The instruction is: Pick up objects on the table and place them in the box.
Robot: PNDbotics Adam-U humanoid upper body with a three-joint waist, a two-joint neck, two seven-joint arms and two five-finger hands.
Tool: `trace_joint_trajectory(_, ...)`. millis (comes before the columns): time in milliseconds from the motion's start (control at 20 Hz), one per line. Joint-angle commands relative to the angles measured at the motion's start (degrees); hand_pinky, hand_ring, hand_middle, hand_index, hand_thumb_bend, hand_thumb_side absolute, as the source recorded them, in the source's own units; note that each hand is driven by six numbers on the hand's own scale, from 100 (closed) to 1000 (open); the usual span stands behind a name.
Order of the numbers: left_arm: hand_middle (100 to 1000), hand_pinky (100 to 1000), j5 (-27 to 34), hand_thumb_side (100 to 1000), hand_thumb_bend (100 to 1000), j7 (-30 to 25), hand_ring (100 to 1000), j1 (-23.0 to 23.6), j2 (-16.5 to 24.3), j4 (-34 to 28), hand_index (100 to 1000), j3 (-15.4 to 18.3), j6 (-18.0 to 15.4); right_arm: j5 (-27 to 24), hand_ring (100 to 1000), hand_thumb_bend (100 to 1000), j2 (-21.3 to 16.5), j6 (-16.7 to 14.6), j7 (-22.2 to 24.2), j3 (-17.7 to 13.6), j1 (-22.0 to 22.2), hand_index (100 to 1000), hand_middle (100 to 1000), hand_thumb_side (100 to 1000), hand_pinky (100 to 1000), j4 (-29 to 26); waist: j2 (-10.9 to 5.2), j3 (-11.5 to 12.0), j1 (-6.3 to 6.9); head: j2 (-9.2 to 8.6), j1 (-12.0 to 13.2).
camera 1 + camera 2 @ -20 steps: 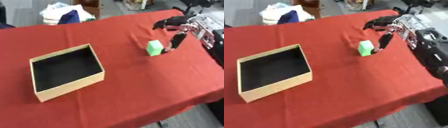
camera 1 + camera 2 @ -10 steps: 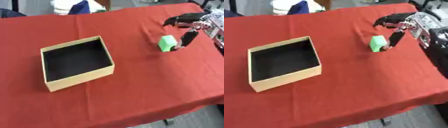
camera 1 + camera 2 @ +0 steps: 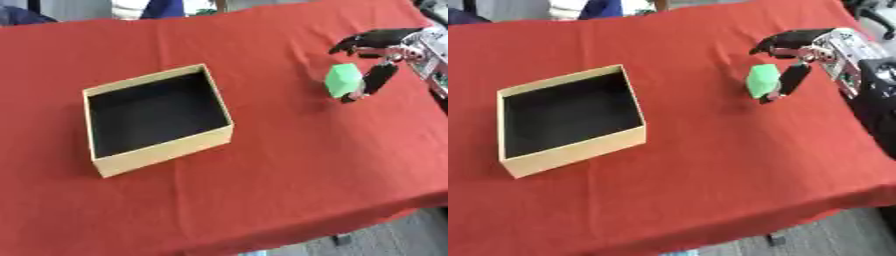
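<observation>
One green block (image 3: 343,80) sits near the desk's (image 3: 289,165) right edge, the right hand (image 3: 791,50) spread around it, thumb touching its side. The open box (image 3: 153,117) lies well apart, left of centre, with bare red cloth between them.

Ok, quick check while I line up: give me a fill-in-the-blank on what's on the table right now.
1. The block beside the right hand is ____ in colour.
2. The open box holds ____ so far.
3. The table is covered by a ____ cloth.
4. The block sits to the ____ of the box.

Missing words: green; nothing; red; right
</observation>
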Motion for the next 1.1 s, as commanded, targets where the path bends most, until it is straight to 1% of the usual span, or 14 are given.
trace_joint_trajectory(50, 226, 509, -0.27, 494, 100, -0.11, 301, -0.52, 0.49, -1.12, 503, 0.43, -0.15, 0.25, 830, 564, -1.39, 0.16, -0.68, -1.12, -0.47, 1000, 905, 434, 814, 0.50, -0.59, 0.01, -0.02, 0.30, -0.05)
trace_joint_trajectory(250, 226, 509, -0.28, 495, 100, -0.14, 301, -0.59, 0.31, -1.12, 503, 0.45, -0.15, 0.41, 819, 526, -1.16, 0.14, -1.31, -1.28, -0.35, 1000, 858, 413, 805, 0.99, -0.36, -0.02, 0.04, 0.30, 0.09)
trace_joint_trajectory(300, 226, 510, -0.28, 496, 100, -0.14, 301, -0.59, 0.29, -1.12, 503, 0.46, -0.14, 0.44, 813, 498, -1.12, 0.13, -1.46, -1.30, -0.32, 996, 837, 404, 801, 1.04, -0.34, -0.03, 0.05, 0.30, 0.14)
trace_joint_trajectory(400, 226, 510, -0.29, 497, 100, -0.14, 301, -0.59, 0.26, -1.12, 503, 0.48, -0.13, 0.48, 803, 463, -1.08, 0.13, -1.88, -1.37, -0.27, 959, 801, 378, 796, 1.04, -0.31, -0.05, 0.04, 0.30, 0.23)
trace_joint_trajectory(450, 226, 510, -0.29, 497, 100, -0.15, 301, -0.59, 0.24, -1.12, 503, 0.49, -0.13, 0.56, 802, 455, -1.07, 0.13, -2.10, -1.38, -0.23, 954, 796, 371, 795, 1.04, -0.31, -0.06, 0.02, 0.30, 0.27)
trace_joint_trajectory(500, 226, 510, -0.29, 497, 100, -0.16, 301, -0.59, 0.22, -1.12, 503, 0.49, -0.12, 0.67, 795, 415, -1.07, 0.14, -2.28, -1.38, -0.20, 931, 770, 329, 792, 1.06, -0.30, -0.07, 0.01, 0.30, 0.30)
trace_joint_trajectory(550, 226, 510, -0.29, 497, 100, -0.18, 301, -0.58, 0.20, -1.12, 503, 0.50, -0.11, 0.83, 792, 402, -1.07, 0.16, -2.42, -1.37, -0.16, 927, 764, 316, 791, 1.09, -0.30, -0.08, 0.00, 0.30, 0.34)
trace_joint_trajectory(650, 226, 511, -0.28, 497, 100, -0.18, 301, -0.57, 0.19, -1.12, 503, 0.52, -0.11, 1.08, 787, 342, -1.08, 0.24, -2.67, -1.42, -0.09, 914, 743, 248, 788, 1.21, -0.32, -0.14, -0.01, 0.30, 0.37)
trace_joint_trajectory(700, 226, 511, -0.27, 498, 100, -0.19, 301, -0.57, 0.20, -1.12, 503, 0.52, -0.11, 1.18, 783, 280, -1.09, 0.28, -2.76, -1.45, -0.07, 906, 730, 176, 786, 1.27, -0.33, -0.19, -0.01, 0.30, 0.37)
trace_joint_trajectory(750, 226, 511, -0.27, 498, 100, -0.19, 301, -0.58, 0.21, -1.12, 503, 0.54, -0.12, 1.24, 781, 256, -1.11, 0.34, -2.84, -1.48, -0.05, 901, 720, 149, 785, 1.33, -0.35, -0.27, -0.02, 0.30, 0.38)
trace_joint_trajectory(800, 226, 511, -0.27, 498, 100, -0.19, 301, -0.58, 0.22, -1.12, 503, 0.55, -0.13, 1.26, 781, 256, -1.13, 0.37, -2.90, -1.49, -0.04, 901, 720, 149, 785, 1.36, -0.37, -0.32, -0.03, 0.30, 0.39)
trace_joint_trajectory(850, 227, 511, -0.26, 498, 100, -0.20, 301, -0.57, 0.22, -1.12, 503, 0.56, -0.12, 1.24, 771, 204, -1.15, 0.41, -2.99, -1.52, -0.04, 880, 680, 111, 779, 1.36, -0.40, -0.39, -0.05, 0.30, 0.38)
trace_joint_trajectory(900, 226, 511, -0.26, 498, 100, -0.21, 301, -0.56, 0.22, -1.12, 503, 0.57, -0.11, 1.14, 761, 181, -1.18, 0.44, -3.12, -1.56, -0.03, 856, 643, 100, 773, 1.31, -0.42, -0.46, -0.07, 0.30, 0.38)
trace_joint_trajectory(1100, 227, 512, -0.31, 499, 100, -0.20, 301, -0.47, 0.26, -1.12, 503, 0.63, -0.07, 0.06, 730, 138, -1.45, 0.37, -3.93, -1.70, 0.23, 767, 549, 100, 758, 0.29, -0.59, -0.75, -0.16, 0.30, 0.44)
